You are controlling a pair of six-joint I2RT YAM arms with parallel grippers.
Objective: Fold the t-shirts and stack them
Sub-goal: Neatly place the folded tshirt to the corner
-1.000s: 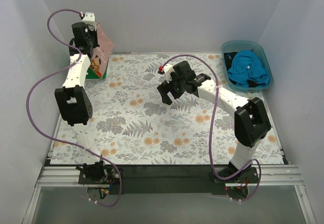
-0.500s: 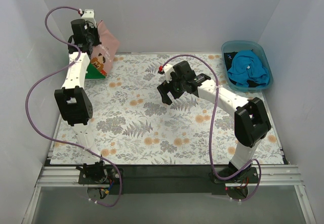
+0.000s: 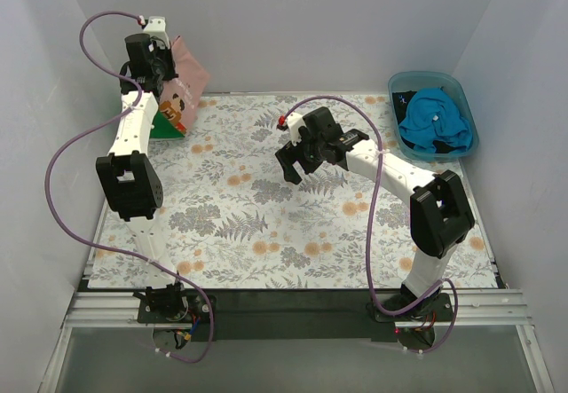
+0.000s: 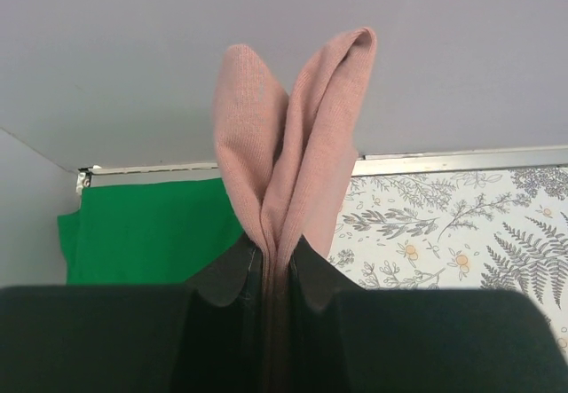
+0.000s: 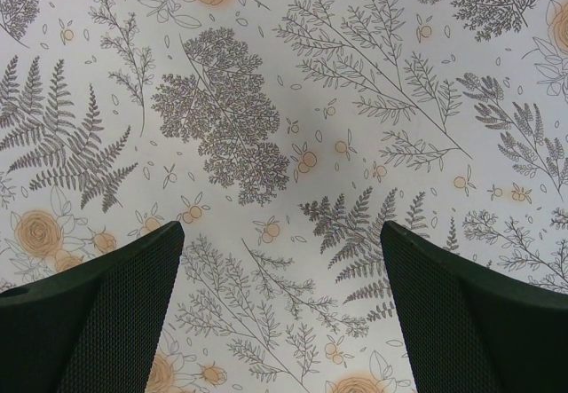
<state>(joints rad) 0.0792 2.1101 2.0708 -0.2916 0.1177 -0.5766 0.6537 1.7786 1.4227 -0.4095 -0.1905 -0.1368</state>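
Observation:
A dusty pink t-shirt (image 3: 182, 82) with a small printed graphic hangs in the air at the back left corner, pinched by my left gripper (image 3: 158, 66). In the left wrist view a fold of the pink t-shirt (image 4: 284, 153) stands up out of the shut left gripper (image 4: 275, 264). Under it a bright green t-shirt (image 3: 166, 124) lies flat on the table; the wrist view shows the green t-shirt (image 4: 146, 233) too. A bright blue t-shirt (image 3: 433, 121) lies crumpled in the tub. My right gripper (image 3: 304, 161) hovers open over the table's middle, and the right gripper (image 5: 282, 309) holds nothing.
A teal plastic tub (image 3: 464, 96) stands at the back right corner. The floral table covering (image 3: 266, 224) spans the work surface. White walls close in the back and both sides. The arm bases sit on the metal rail (image 3: 293, 304) at the near edge.
My left gripper has lifted the pink t-shirt a little higher and to the right, so more of it hangs open than a second ago. The right arm has stayed still.

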